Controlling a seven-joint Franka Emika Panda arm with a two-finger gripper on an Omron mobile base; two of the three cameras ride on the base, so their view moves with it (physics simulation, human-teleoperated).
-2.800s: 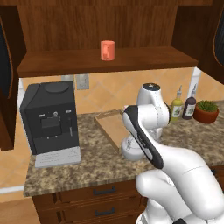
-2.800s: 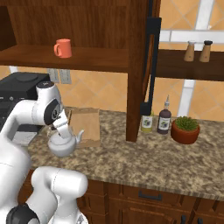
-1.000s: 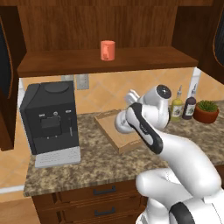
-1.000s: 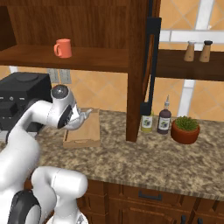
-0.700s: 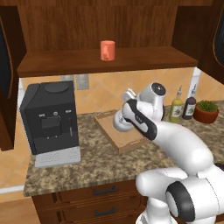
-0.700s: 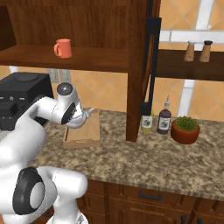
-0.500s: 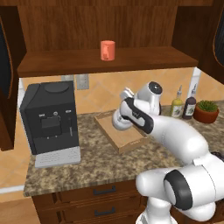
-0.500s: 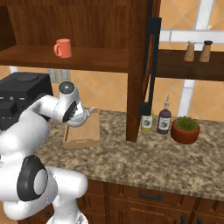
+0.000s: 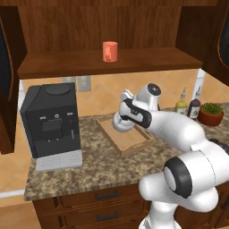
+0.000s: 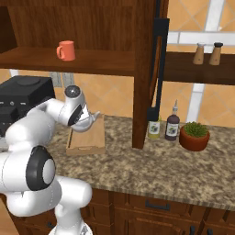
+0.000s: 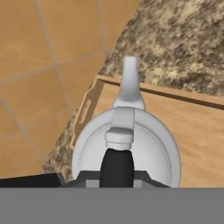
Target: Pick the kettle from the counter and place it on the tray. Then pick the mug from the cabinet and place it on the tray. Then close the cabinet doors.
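Change: since the earliest frame we see the kettle (image 11: pixel 127 148) gone from the counter (image 9: pixel 89 161) in front of the tray (image 9: pixel 129 141); it now hangs over the tray's back part, carried there by the arm.
Gripper: gripper (image 11: pixel 117 168) is clamped on the kettle's black handle; in the hand view we see the dark handle running down between the jaws.
Kettle: over the tray, spout aimed over the tray's right edge, mostly along the tiled wall; whether its base touches the tray we cannot tell.
Tray: flat on the counter, just right of the coffee machine (image 9: pixel 51 127), near the wall.
Mug (image 9: pixel 109 51): upright on the cabinet (image 9: pixel 107 27) shelf, above the tray and a little left of it, well apart from the gripper.
Cabinet doors: two doors (image 10: pixel 158 64) swung open, one left and one right of the tray.
Bottles (image 10: pixel 166 124): two on the counter, well right of the tray, beside a plant pot (image 10: pixel 194 137).
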